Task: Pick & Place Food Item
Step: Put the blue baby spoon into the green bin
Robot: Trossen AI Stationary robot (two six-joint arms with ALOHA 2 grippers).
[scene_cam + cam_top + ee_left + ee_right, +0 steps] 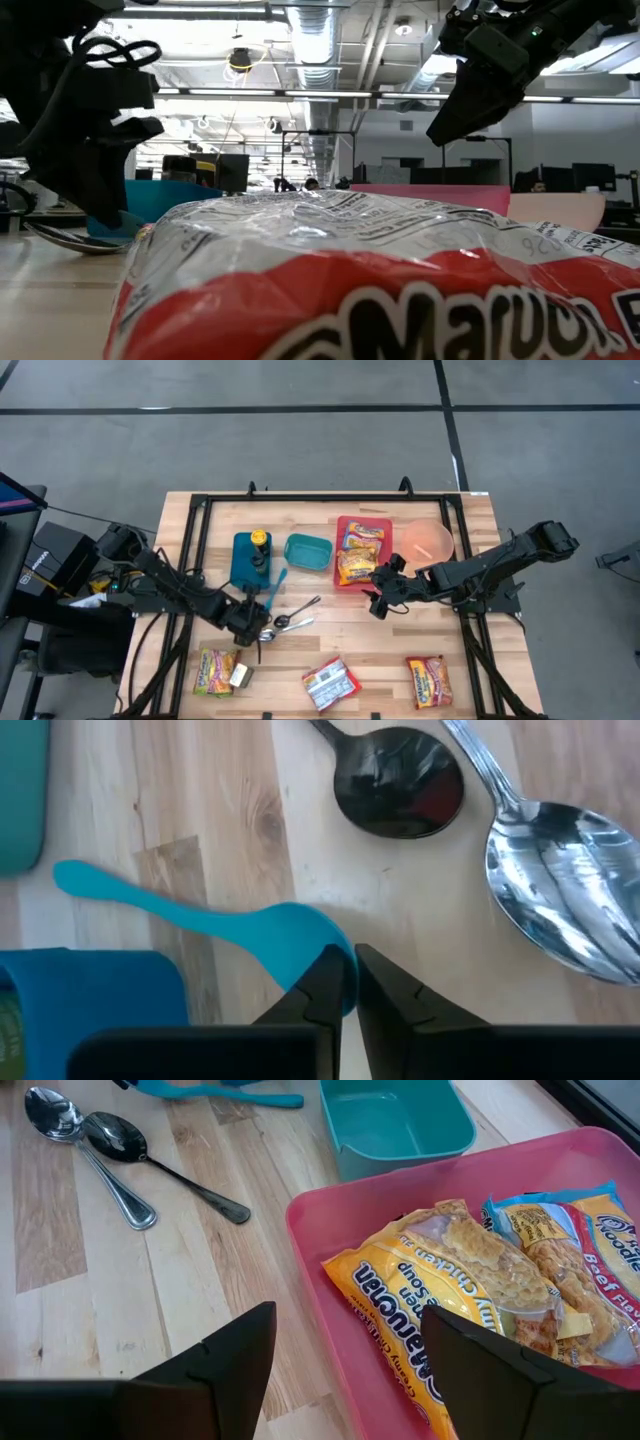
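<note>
Crowded centre, open strip between the arms

Bare worktop (340, 622) lies between the two spoons (290, 622) and the pink tray (362, 550); noodle packets (330, 682) line the near edge, blocking low passes.

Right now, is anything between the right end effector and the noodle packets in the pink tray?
Nothing visible. The right end effector hangs open at the pink tray's near edge, and the yellow noodle packet lies uncovered just past its fingers.
</note>
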